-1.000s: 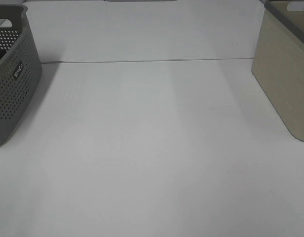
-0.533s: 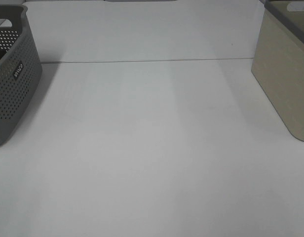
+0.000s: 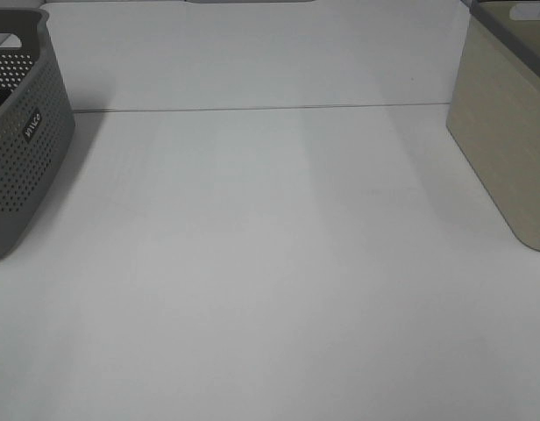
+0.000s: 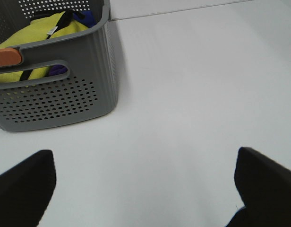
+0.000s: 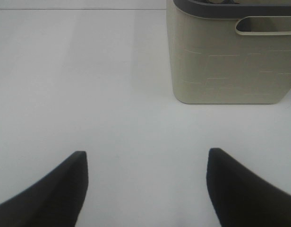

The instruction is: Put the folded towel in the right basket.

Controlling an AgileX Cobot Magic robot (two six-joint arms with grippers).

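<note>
The right basket [image 3: 508, 132] is beige with a grey rim and stands at the right edge of the white table; it also shows in the right wrist view [image 5: 230, 52]. No folded towel lies on the table. The grey perforated left basket [image 3: 20, 132] holds yellow and blue cloth [image 4: 39, 33], seen in the left wrist view. My left gripper [image 4: 145, 189] is open and empty above the table, beside the grey basket [image 4: 55, 85]. My right gripper [image 5: 145, 189] is open and empty, short of the beige basket. Neither gripper shows in the high view.
A seam [image 3: 252, 109] runs across the white table [image 3: 270, 263] at the back. An orange-brown object [image 4: 6, 57] lies at the grey basket's rim.
</note>
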